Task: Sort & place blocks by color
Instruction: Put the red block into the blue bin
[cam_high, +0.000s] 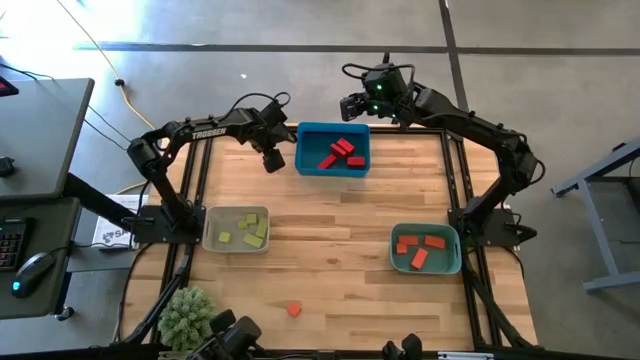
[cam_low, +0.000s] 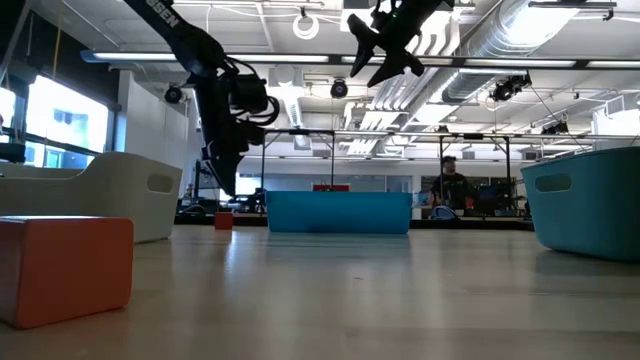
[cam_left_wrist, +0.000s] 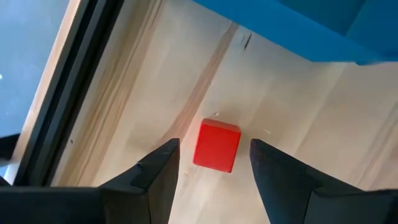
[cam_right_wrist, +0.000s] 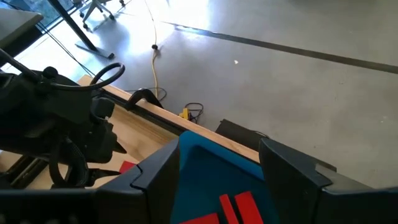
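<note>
Left gripper (cam_left_wrist: 214, 163) spread, empty, poised over red block (cam_left_wrist: 217, 145) beside blue tray (cam_high: 333, 166). Descent kept centred; block squared before closing. Right gripper (cam_right_wrist: 219, 165) unclenched, empty, above tray.

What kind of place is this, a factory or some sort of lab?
Most likely a robotics lab or workshop in an open industrial hall. Overhead run exposed ducts and strip lights; the floor is bare concrete; a desk with a keyboard and mouse stands beside the wooden table.
</note>
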